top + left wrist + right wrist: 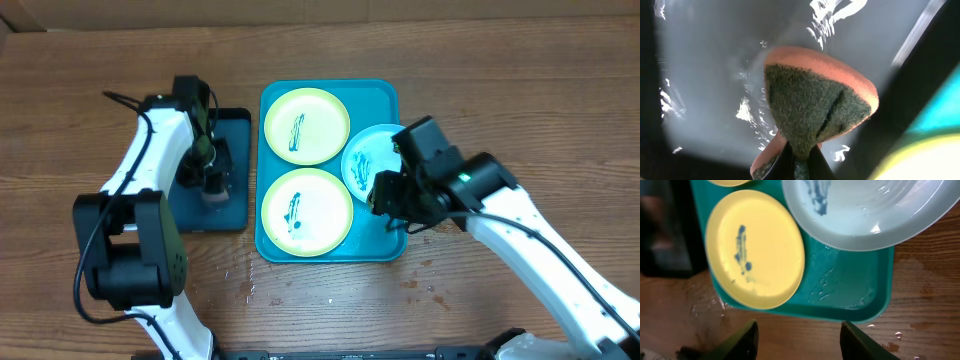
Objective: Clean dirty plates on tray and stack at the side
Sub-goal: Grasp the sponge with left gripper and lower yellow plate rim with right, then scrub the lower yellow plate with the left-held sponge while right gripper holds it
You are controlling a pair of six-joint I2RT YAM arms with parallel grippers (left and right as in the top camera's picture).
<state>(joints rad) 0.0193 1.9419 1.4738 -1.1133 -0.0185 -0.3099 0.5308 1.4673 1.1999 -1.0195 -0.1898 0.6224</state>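
Note:
The turquoise tray [383,98] holds two yellow-green plates, one at the back [306,125] and one at the front [306,209], each with a dark teal smear. A light blue plate [366,157] leans over the tray's right rim, also smeared. In the right wrist view the front yellow plate [755,247], the blue plate [865,215] and the tray [850,287] show. My right gripper [799,339] is open and empty, over the tray's right part. My left gripper [799,161] is shut on an orange sponge with a dark green scouring face [815,105], over the black tray [236,170].
The black tray [705,75] is wet inside and lies left of the turquoise tray. Water drops lie on the wooden table in front of the turquoise tray [250,290] and at its right [425,285].

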